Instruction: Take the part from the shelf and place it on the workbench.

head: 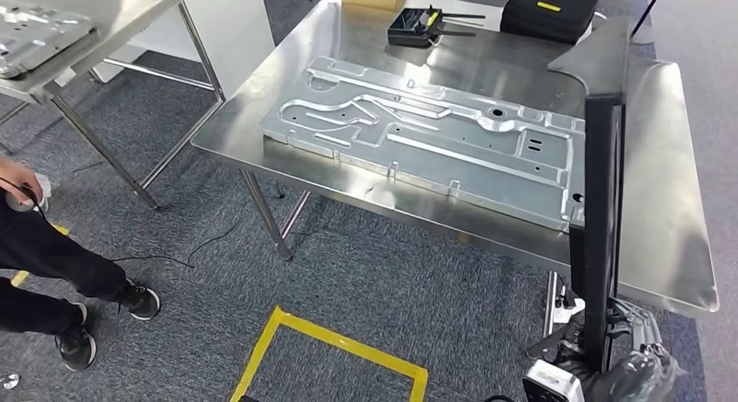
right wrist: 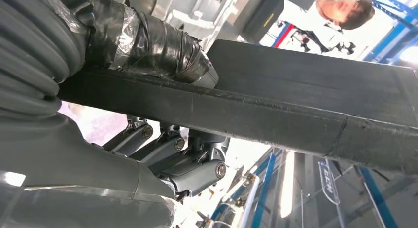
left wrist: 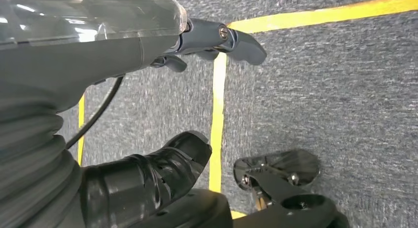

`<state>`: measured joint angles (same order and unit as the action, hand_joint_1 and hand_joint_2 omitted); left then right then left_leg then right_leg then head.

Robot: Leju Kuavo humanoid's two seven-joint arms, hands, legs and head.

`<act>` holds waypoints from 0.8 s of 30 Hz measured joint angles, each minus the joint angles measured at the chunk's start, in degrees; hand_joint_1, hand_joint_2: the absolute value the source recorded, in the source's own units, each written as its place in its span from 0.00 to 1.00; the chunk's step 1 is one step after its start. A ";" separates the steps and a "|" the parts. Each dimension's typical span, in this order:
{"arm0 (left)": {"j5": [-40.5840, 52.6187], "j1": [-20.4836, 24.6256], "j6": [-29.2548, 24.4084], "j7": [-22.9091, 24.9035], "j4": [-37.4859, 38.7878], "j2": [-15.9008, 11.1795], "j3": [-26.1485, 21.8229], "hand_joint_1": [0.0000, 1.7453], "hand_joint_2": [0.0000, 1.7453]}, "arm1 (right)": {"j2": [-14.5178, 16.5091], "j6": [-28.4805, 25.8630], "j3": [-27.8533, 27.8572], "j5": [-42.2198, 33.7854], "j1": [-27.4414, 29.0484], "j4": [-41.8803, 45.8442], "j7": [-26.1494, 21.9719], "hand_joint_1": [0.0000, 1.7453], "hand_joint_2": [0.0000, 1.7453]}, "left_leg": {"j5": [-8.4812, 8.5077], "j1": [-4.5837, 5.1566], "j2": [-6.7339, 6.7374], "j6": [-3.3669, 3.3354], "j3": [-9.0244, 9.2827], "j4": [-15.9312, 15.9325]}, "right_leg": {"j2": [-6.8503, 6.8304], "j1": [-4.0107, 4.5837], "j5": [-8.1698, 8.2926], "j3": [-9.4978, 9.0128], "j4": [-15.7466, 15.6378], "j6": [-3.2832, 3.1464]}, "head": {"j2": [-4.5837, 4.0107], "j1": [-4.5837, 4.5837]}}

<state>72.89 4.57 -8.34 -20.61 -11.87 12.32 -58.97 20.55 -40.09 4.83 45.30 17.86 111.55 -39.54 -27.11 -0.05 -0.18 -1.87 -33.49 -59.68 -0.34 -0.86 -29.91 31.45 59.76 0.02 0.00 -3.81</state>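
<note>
The right hand [right wrist: 162,114] held the long black part [head: 600,219] with fingers closed around its lower end, so the part stood upright above the hand, over the workbench [head: 679,202] edge. The left hand [left wrist: 162,50] hung over the carpet, fingers apart, holding nothing. I judged the carrying step nearly finished; next the hand must tilt the part flat onto bare steel beside the large metal panel [head: 426,137].

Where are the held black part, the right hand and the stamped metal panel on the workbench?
black part [head: 602,211], head view, mid-length of its upright edge.
right hand [right wrist: 162,139], right wrist view, fingers under the part.
stamped metal panel [head: 435,137], head view, its centre.
</note>
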 joint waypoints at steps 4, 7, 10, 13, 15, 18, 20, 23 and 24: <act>0.00 -0.14 0.01 0.01 0.00 0.03 0.00 0.00 1.00 | -0.04 0.00 0.00 -0.02 -0.04 0.00 -0.07 1.00 1.00 | 0.41 -0.45 -0.17 -0.41 1.68 2.31 | -0.07 0.11 -1.49 0.25 1.78 1.17 | 0.00 -0.04; 0.00 -0.06 0.01 0.02 0.00 0.05 0.00 0.00 1.00 | -0.08 0.00 0.00 -0.08 0.01 -0.10 -0.09 1.00 1.00 | 0.15 -0.37 -0.20 -1.02 2.36 2.71 | 0.12 0.07 -5.25 5.86 11.51 1.43 | 0.00 -0.06; 0.00 -0.18 0.01 0.07 0.00 0.05 -0.02 0.00 1.00 | -0.09 0.00 0.00 -0.17 0.06 -0.25 -0.07 1.00 1.00 | -0.63 -0.15 -0.41 -1.07 3.11 2.51 | 0.14 0.05 -2.37 7.46 11.77 1.44 | 0.00 -0.07; 0.01 -0.20 0.01 0.11 0.00 0.15 -0.02 0.00 1.00 | -0.09 0.00 0.00 -0.19 0.02 -0.26 -0.02 1.00 1.00 | -1.68 0.09 -0.66 -0.47 3.84 2.12 | 0.27 0.33 2.83 3.23 1.81 0.73 | 0.00 -0.07; 0.01 -0.14 0.00 0.15 0.00 0.19 -0.02 0.00 1.00 | -0.09 0.00 0.00 -0.19 0.02 -0.30 0.07 1.00 1.00 | -2.13 0.19 -0.74 0.12 3.85 2.02 | 0.39 0.61 2.76 2.37 -0.07 0.29 | 0.00 -0.04; 0.01 -0.09 -0.09 0.19 0.00 0.15 -0.03 0.00 1.00 | -0.08 0.00 0.00 -0.17 0.02 -0.30 0.13 1.00 1.00 | -2.93 0.16 -0.65 0.89 3.97 1.43 | 0.39 0.15 2.70 1.73 -0.79 -0.42 | 0.00 0.02; 0.01 -0.06 -0.16 0.20 0.00 0.12 -0.04 0.00 1.00 | -0.06 0.00 0.00 -0.17 0.01 -0.30 0.14 1.00 1.00 | -5.39 -0.01 -0.47 1.47 1.91 -3.18 | 0.13 -0.24 2.57 1.02 -1.27 -0.93 | 0.00 0.10; 0.00 -0.21 -0.19 0.21 0.00 0.11 -0.04 0.00 1.00 | -0.04 0.00 0.00 -0.24 0.03 -0.32 0.18 1.00 1.00 | -8.87 -0.63 -0.29 2.25 -4.32 -13.64 | -0.13 -0.36 1.99 0.49 -1.29 -1.16 | 0.00 0.15; 0.00 -0.30 -0.19 0.21 0.00 0.11 -0.04 0.00 1.00 | -0.04 0.00 0.00 -0.28 0.04 -0.32 0.20 1.00 1.00 | -8.18 -0.82 -0.26 2.44 -5.30 -14.46 | -0.11 -0.45 1.75 0.25 -1.26 -1.04 | 0.00 0.15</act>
<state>72.89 4.27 -8.52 -20.40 -11.87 12.43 -59.01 20.50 -40.09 4.83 45.01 17.89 111.23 -39.34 -35.28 -0.87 -0.44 0.57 -38.79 -74.14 -0.46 -1.31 -28.16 31.70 58.50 -1.02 0.00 -3.66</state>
